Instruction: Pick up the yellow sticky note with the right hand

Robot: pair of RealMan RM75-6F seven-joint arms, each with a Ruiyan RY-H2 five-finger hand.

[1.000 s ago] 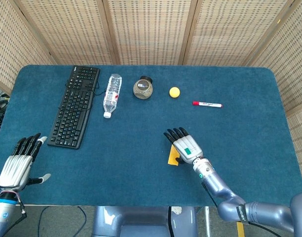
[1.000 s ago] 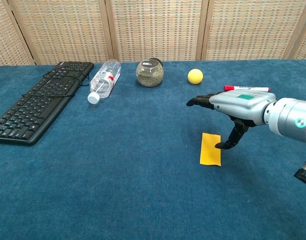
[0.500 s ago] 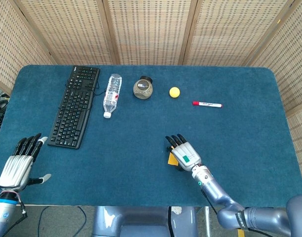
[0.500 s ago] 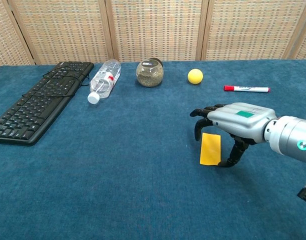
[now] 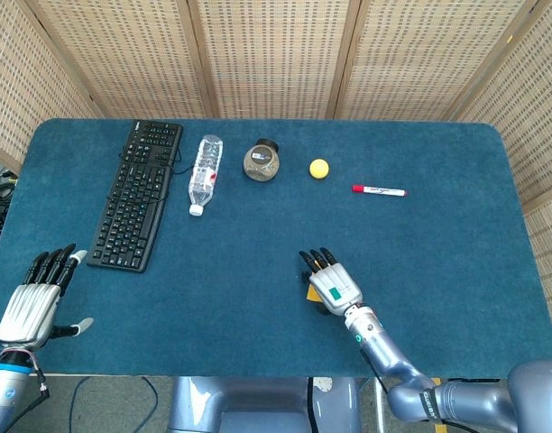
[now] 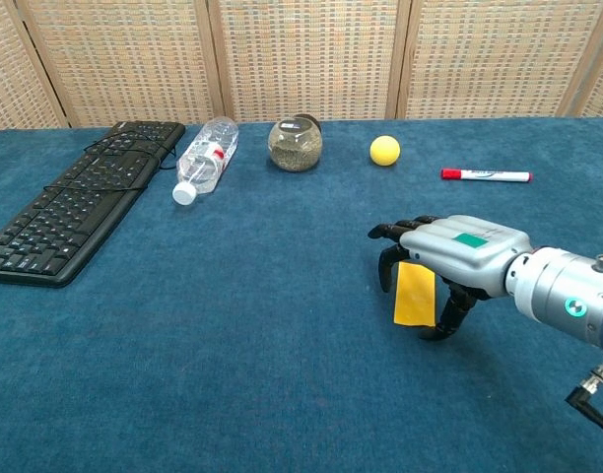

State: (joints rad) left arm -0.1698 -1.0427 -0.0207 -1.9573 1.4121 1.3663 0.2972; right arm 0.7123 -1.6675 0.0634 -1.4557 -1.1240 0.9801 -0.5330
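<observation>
The yellow sticky note (image 6: 414, 294) lies flat on the blue table, right of centre toward the front. My right hand (image 6: 449, 258) hovers palm down over it. Its fingertips (image 6: 386, 266) curl down past the note's far edge, and its thumb (image 6: 447, 315) reaches down beside the note's right edge. The note does not look lifted or pinched. From the head view only a corner of the sticky note (image 5: 313, 294) shows beside the right hand (image 5: 331, 282). My left hand (image 5: 31, 305) hovers over the table's front left corner with its fingers spread, holding nothing.
Along the back of the table lie a black keyboard (image 6: 75, 202), a plastic bottle on its side (image 6: 205, 158), a glass jar (image 6: 295, 144), a yellow ball (image 6: 384, 150) and a red marker (image 6: 485, 175). The table's front edge (image 5: 258, 374) is close behind the right hand.
My right hand has come down and toward the front over the note, and its fingers have curled from stretched out to hooked around the note's far edge. The left hand has not moved.
</observation>
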